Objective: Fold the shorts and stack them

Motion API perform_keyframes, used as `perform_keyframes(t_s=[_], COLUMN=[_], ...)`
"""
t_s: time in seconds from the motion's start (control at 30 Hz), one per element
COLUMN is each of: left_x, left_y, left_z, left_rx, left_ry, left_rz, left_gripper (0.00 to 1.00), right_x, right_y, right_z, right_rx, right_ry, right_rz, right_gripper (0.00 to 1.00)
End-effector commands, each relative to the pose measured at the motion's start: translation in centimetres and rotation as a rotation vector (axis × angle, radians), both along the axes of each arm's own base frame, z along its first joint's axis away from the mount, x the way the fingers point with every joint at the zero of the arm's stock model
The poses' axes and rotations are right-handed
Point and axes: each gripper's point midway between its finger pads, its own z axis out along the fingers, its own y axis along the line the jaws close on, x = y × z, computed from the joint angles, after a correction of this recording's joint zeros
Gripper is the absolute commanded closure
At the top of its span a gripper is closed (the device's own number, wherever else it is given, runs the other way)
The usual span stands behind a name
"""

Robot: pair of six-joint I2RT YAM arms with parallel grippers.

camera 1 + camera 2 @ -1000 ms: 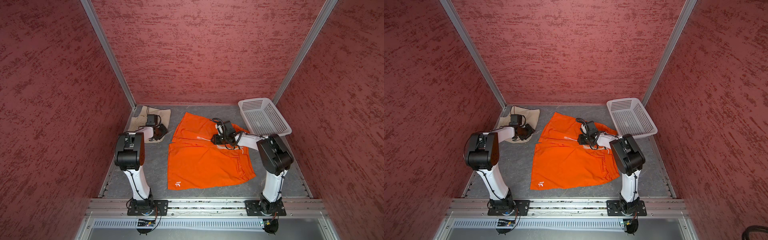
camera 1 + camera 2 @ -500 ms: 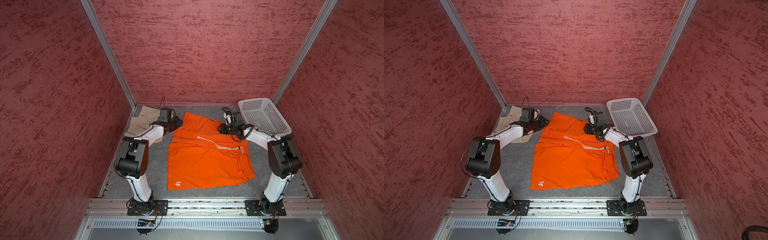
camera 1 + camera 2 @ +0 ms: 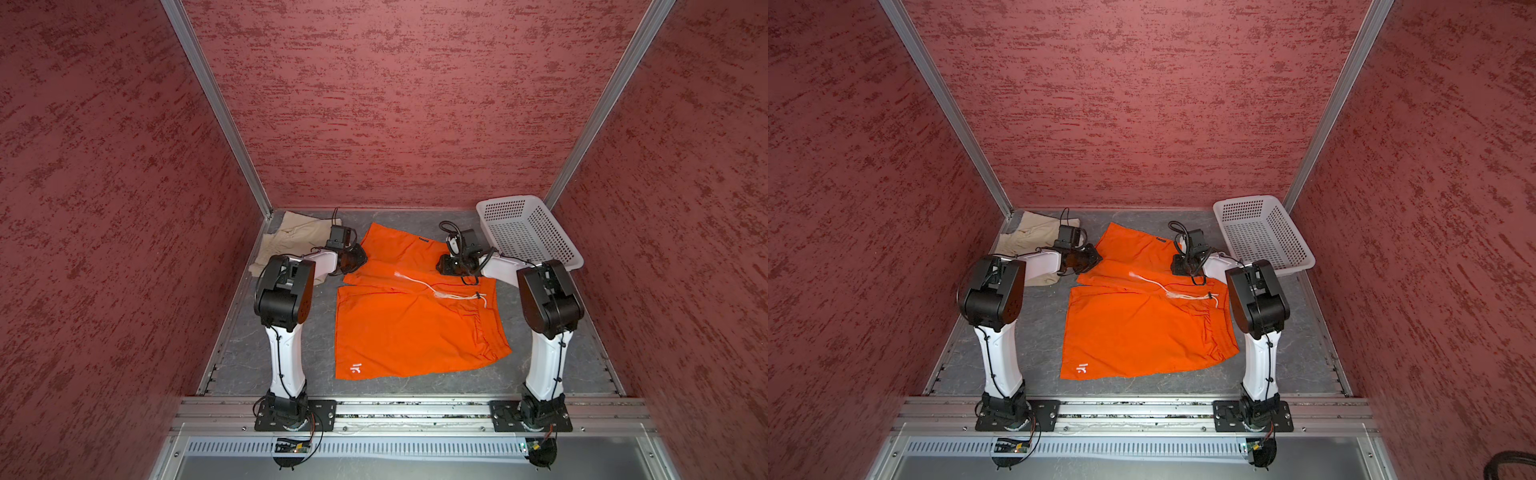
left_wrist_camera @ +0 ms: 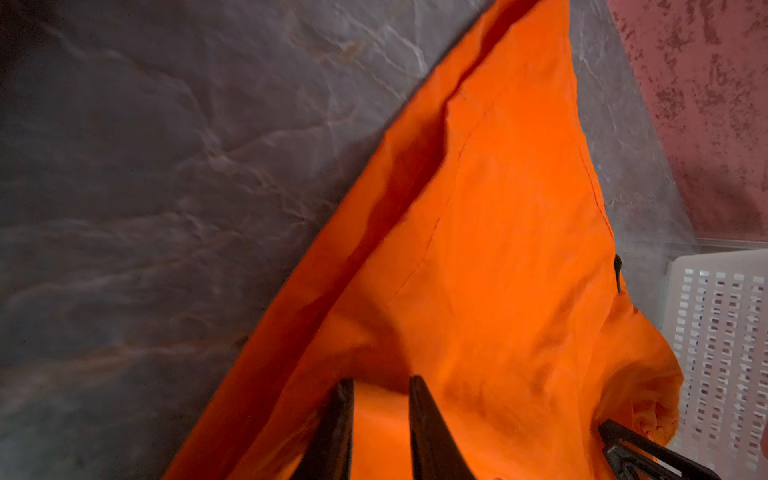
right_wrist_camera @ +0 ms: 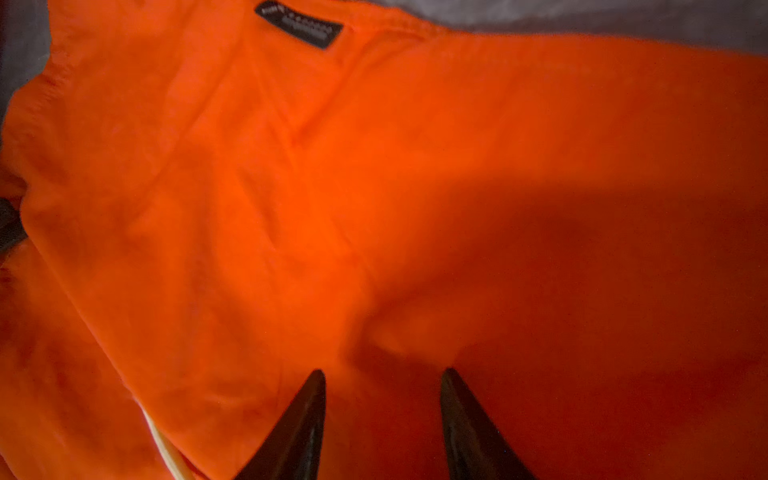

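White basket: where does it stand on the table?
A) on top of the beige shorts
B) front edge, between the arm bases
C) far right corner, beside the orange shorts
C: the white basket sits in the far right corner, next to the orange shorts.

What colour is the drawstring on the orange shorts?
White; the drawstring shows best in a top view.

Orange shorts [image 3: 407,332] matt cloth, basket [image 3: 509,203] perf. plastic
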Motion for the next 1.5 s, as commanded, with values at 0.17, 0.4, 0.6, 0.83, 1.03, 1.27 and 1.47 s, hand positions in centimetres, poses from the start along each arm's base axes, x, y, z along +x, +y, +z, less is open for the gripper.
perform_keyframes(t_s=[0.17,0.4,0.6,0.83,1.03,1.27,1.47], left_x=[1.6,4.9,5.7,0.4,-8.4,-17.4,-21.3], left_y=[4.3,5.1,4.2,1.8,0.1,1.1,1.8], left_z=[-2.5,-1.0,5.9,17.3,19.4,13.6,9.5], left_rx=[0.052,0.065,0.074,0.104,0.118,0.116,0.077], left_ry=[0.069,0.031,-0.104,-0.303,-0.333,-0.222,-0.157], left_rz=[0.072,0.064,0.033,-0.028,-0.049,0.026,0.076], left_gripper=[0.74,0.73,0.69,0.6,0.56,0.56,0.56], right_x=[3.3,7.0,8.1,1.5,-7.9,-17.5,-22.1], right_y=[2.2,3.6,4.1,1.8,-3.7,-6.7,-9.4], right_z=[-0.8,-0.4,7.9,19.3,19.7,13.6,9.5], right_rx=[0.03,0.055,0.082,0.208,0.269,0.346,0.228], right_ry=[-0.006,-0.031,-0.17,-0.328,-0.296,-0.096,-0.013], right_rz=[-0.018,-0.011,0.02,0.041,-0.075,-0.238,-0.322], right_gripper=[0.53,0.53,0.52,0.52,0.52,0.49,0.48])
